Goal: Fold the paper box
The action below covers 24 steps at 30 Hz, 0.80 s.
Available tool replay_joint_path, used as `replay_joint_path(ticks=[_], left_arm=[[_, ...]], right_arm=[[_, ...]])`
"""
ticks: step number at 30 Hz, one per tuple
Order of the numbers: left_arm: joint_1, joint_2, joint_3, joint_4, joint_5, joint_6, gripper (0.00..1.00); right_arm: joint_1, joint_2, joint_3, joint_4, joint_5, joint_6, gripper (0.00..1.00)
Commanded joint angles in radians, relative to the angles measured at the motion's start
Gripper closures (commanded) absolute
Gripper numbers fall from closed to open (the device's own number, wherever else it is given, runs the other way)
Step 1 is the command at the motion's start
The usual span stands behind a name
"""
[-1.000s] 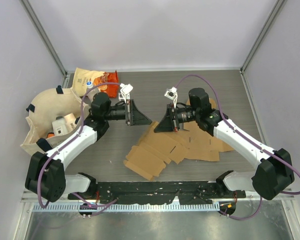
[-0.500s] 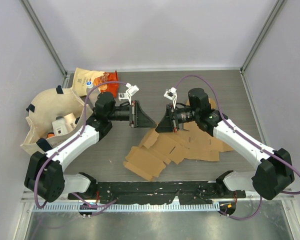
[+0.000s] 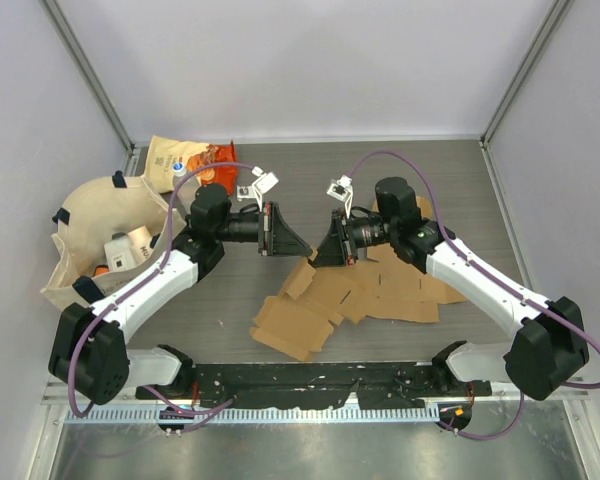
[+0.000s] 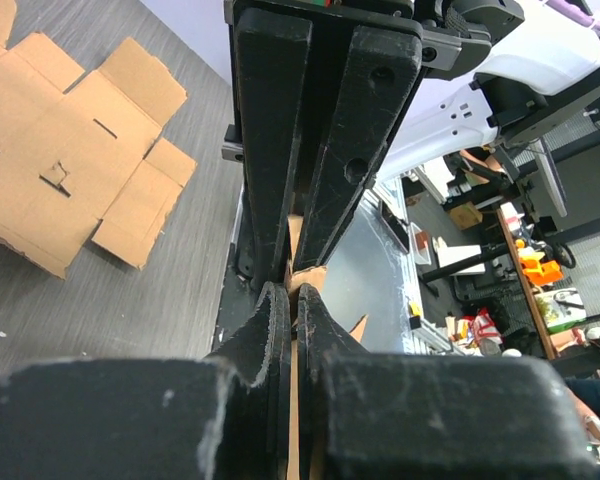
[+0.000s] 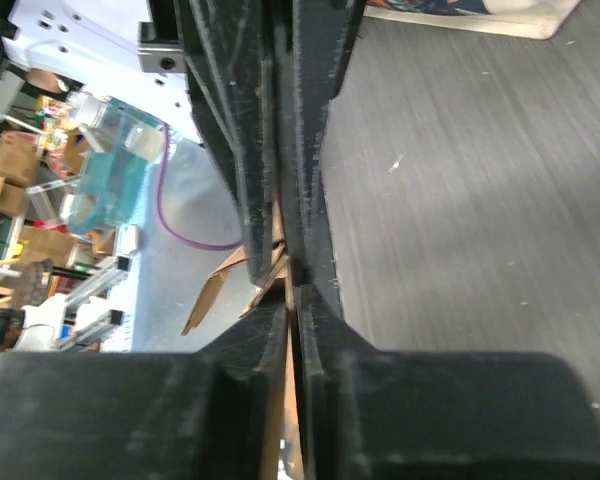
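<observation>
1. Jaws of the left gripper (image 3: 302, 246) are pressed together, with only a thin brown edge of the paper box (image 3: 355, 292) caught between them.
2. The right gripper (image 3: 318, 254) is starting to open around the same cardboard edge, and it meets the left one nearly tip to tip above the middle of the table (image 3: 460, 180).
3. From the left wrist, a cardboard sliver runs up from between that gripper's own fingers (image 4: 272, 320) into the slightly open fingers of the right gripper opposite.
4. The right wrist view shows the same brown strip between its own fingers (image 5: 315, 300).
5. The rest of the paper box lies flattened on the table below the grippers, with its flaps spread toward the near edge.
6. A cloth bag (image 3: 90, 225) and snack packets (image 3: 185, 160) sit at the far left, well apart from the grippers.
</observation>
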Motion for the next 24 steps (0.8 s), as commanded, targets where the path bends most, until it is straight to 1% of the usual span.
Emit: replay_joint_path(ticks=[1,3,6,8,10,14,15,16,19,20,21,22,24], left_arm=[[-0.01,-0.036,0.034,0.01,-0.002,0.025,1.0],[-0.001,-0.04,0.035,0.023,0.006,0.014,1.0],[0.019,-0.036,0.046,0.025,0.03,0.007,1.0],[0.022,-0.034,0.05,0.029,0.038,0.002,1.0],[0.023,-0.031,0.052,0.03,0.044,0.002,1.0],[0.045,-0.025,0.052,0.034,0.06,-0.007,1.0],[0.049,-0.029,0.05,0.036,0.06,-0.009,1.0],[0.052,-0.036,0.05,0.036,0.061,-0.015,1.0],[0.068,-0.052,0.053,0.034,0.049,-0.053,0.99],[0.088,-0.057,0.047,0.028,0.025,-0.071,0.75],[0.099,-0.065,0.04,0.03,0.015,-0.087,0.61],[0.12,-0.088,0.028,0.057,0.009,-0.123,0.5],[0.142,-0.127,-0.035,0.106,-0.02,-0.16,0.45]], right_arm=[[0.002,-0.032,0.005,-0.011,0.072,-0.027,0.77],[-0.006,-0.052,-0.015,-0.016,0.071,-0.022,0.68],[-0.015,-0.086,-0.056,-0.015,0.069,-0.014,0.67],[-0.015,-0.096,-0.076,0.002,0.062,-0.005,0.68],[-0.017,-0.107,-0.09,0.008,0.054,0.001,0.77],[-0.026,-0.133,-0.108,0.013,0.058,0.012,0.87],[-0.035,-0.139,-0.115,0.015,0.061,0.012,0.95],[-0.04,-0.15,-0.125,0.013,0.068,0.013,0.99],[-0.052,-0.182,-0.144,0.024,0.083,0.032,0.99],[-0.054,-0.193,-0.147,0.047,0.075,0.05,0.99],[-0.057,-0.198,-0.151,0.057,0.072,0.059,0.99],[-0.061,-0.201,-0.151,0.065,0.068,0.065,0.99],[-0.07,-0.21,-0.147,0.087,0.051,0.09,0.99]])
